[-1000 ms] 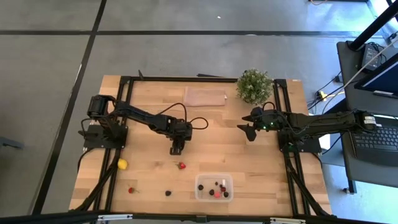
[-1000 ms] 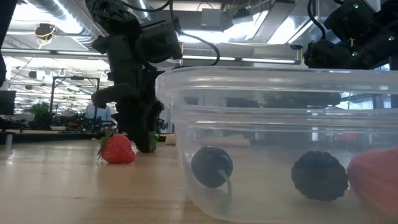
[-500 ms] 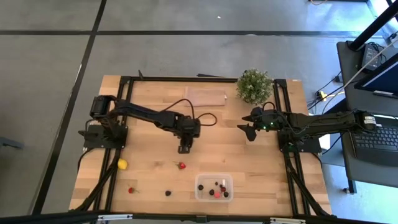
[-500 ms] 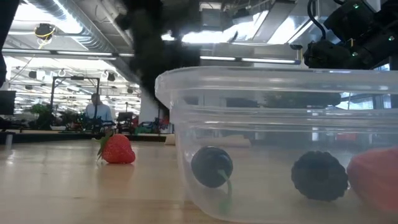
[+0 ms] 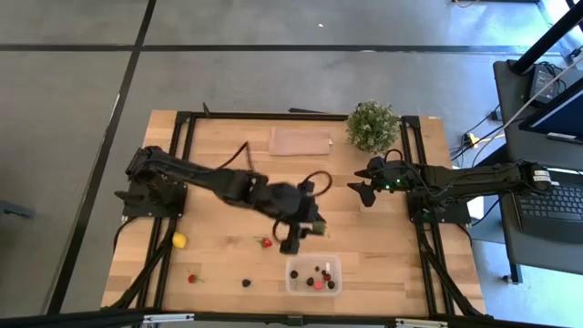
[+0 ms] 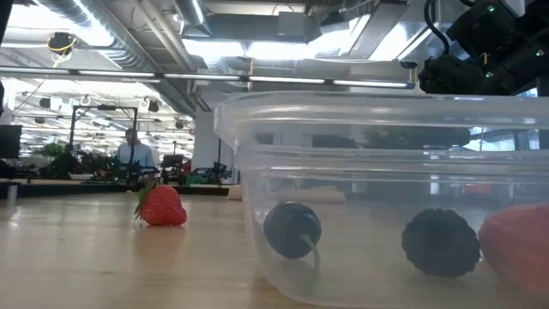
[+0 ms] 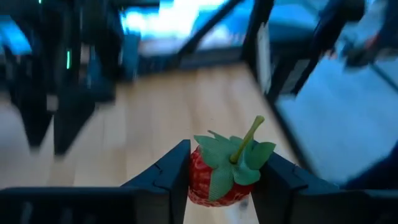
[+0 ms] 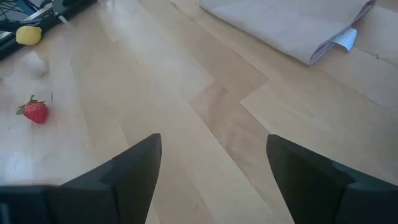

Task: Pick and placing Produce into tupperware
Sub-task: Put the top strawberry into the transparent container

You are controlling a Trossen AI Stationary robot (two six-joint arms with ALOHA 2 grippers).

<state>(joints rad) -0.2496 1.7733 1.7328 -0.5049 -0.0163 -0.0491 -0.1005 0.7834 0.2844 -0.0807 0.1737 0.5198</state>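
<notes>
Red fruit, high view: a strawberry lies on the wooden tabletop toward its front edge, left of the clear tupperware; a lemon sits near the left edge, another strawberry and a dark berry near the front edge.
Left gripper, high view: reaches just behind the tub.
Right gripper, high view: waits near the plant, by the right edge.
Low view: berries already lie in the tub.
Left wrist view: fingers closed narrowly on a carried strawberry.
Right wrist view: own fingers spread wide, holding nothing.
Risk: letting go too early would likely drop the fruit short of the rim; it could roll away.
</notes>
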